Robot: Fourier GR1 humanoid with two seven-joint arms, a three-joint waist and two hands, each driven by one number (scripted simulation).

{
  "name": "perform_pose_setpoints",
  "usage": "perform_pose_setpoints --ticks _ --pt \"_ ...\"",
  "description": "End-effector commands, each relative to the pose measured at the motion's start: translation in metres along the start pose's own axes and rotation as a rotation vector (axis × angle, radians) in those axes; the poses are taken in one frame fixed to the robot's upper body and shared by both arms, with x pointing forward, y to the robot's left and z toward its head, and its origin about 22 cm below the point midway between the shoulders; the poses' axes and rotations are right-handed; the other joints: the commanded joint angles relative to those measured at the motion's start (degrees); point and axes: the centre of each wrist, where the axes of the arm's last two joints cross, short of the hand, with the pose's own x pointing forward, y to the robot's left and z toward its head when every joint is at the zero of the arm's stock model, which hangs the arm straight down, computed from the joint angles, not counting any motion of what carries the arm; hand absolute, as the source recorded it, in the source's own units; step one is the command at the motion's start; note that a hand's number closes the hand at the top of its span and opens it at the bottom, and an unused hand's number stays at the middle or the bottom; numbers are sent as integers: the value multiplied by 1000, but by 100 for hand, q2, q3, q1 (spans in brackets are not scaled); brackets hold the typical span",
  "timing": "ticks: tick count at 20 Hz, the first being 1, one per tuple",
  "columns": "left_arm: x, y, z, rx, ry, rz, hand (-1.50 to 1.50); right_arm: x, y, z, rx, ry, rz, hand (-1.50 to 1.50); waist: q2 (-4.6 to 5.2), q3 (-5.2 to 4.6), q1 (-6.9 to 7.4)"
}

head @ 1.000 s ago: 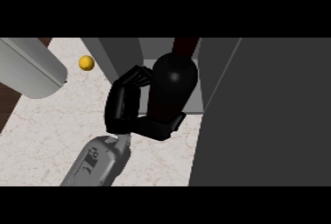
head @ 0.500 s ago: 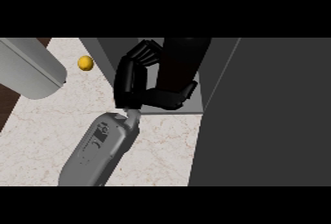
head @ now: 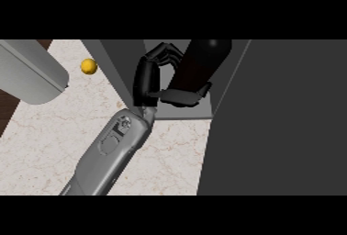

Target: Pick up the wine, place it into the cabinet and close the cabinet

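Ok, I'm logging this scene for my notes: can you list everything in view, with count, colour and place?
Dark glass wine bottle: one, black, upright inside the cabinet opening, held.
Grey cabinet: one, at centre top, its dark grey door open and filling the right side.
Small round yellow fruit: one, on the counter, upper left.
Pale marbled counter top: one, beige with veins, left and centre.
Large grey rounded object: one, upper left, cut off by the view's edge.
Robot hand, left: one, black, curled round the bottle, on a grey forearm.
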Motion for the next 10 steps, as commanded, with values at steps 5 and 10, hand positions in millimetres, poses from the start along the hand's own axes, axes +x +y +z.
perform_pose_setpoints --ticks 5,10 --pt "-20 -6 -4 -3 24 -26 150 10 1 27 92 -9 -32 -150 -7 -2 -28" --pt "-29 -7 -6 26 15 -40 150 11 8 17 81 -14 -53 -150 -8 -5 -6"
